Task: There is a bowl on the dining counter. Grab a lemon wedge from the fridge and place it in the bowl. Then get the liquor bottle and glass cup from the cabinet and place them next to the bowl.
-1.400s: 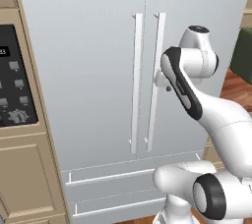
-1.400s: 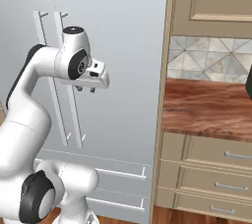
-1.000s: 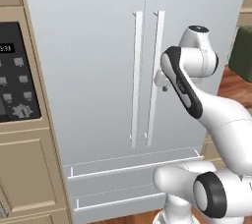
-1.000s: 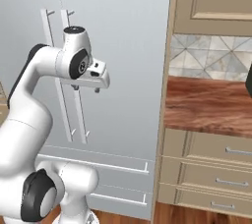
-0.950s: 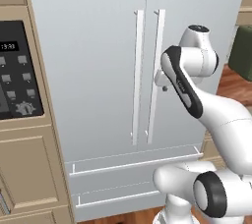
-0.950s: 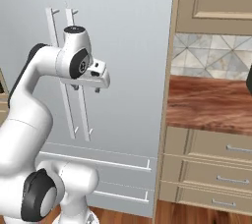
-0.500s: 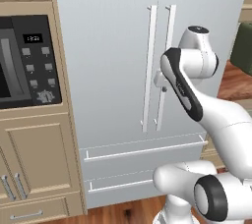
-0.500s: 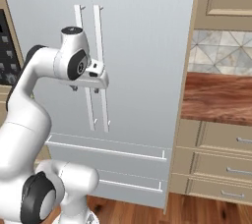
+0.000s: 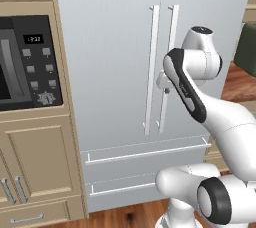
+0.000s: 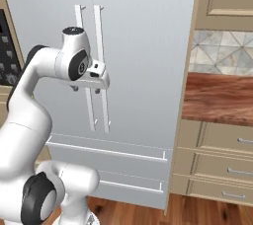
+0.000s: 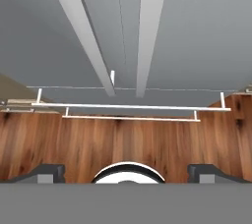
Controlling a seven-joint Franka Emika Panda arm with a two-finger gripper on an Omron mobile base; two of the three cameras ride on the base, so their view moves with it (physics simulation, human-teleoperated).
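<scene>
Fridge-opening step in hand: gripper (image 11: pixel 126 171), jaws spread and empty, hangs before the closed fridge (image 9: pixel 115 47) beside its handles (image 10: pixel 98 66). Next, judging so, it must close round one handle and pull; the lemon wedge is hidden.

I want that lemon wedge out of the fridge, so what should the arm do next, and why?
Probably ease the open gripper forward onto one of the fridge door handles and close on it. Both fridge doors are shut, the jaws stand wide and hold nothing, and the hand hangs in front of the handles, apparently not touching them.
</scene>
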